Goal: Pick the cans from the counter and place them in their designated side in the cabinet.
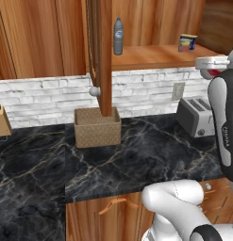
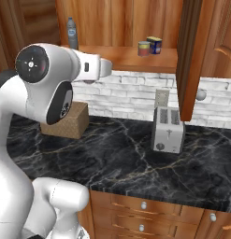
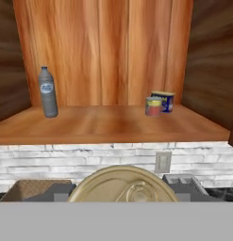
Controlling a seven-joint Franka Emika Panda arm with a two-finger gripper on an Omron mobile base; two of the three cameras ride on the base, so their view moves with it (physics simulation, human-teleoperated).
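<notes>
My gripper (image 3: 122, 189) is shut on the red can (image 3: 121, 184), whose pale lid rises between the two dark fingertips (image 3: 53, 193). From the left base view the hand (image 1: 211, 63) hovers at shelf height on the right, a bit of the red can (image 1: 212, 73) showing under it. The shorter orange-red can (image 3: 153, 106) (image 2: 144, 48) stands on the cabinet shelf (image 3: 108, 124), right of centre, touching or just in front of a blue tin (image 3: 164, 100) (image 1: 187, 43). A clear bottle (image 3: 48, 92) (image 1: 118, 36) stands at the shelf's left. Below lies the black marble counter (image 1: 137, 155).
The cabinet's narrow door (image 1: 104, 56) (image 2: 189, 56) stands open, edge on. A toaster (image 1: 197, 116) (image 2: 168, 130) and a woven basket (image 1: 97, 128) (image 2: 70, 120) sit on the counter against the white brick wall. A knife block (image 1: 1, 123) is far left.
</notes>
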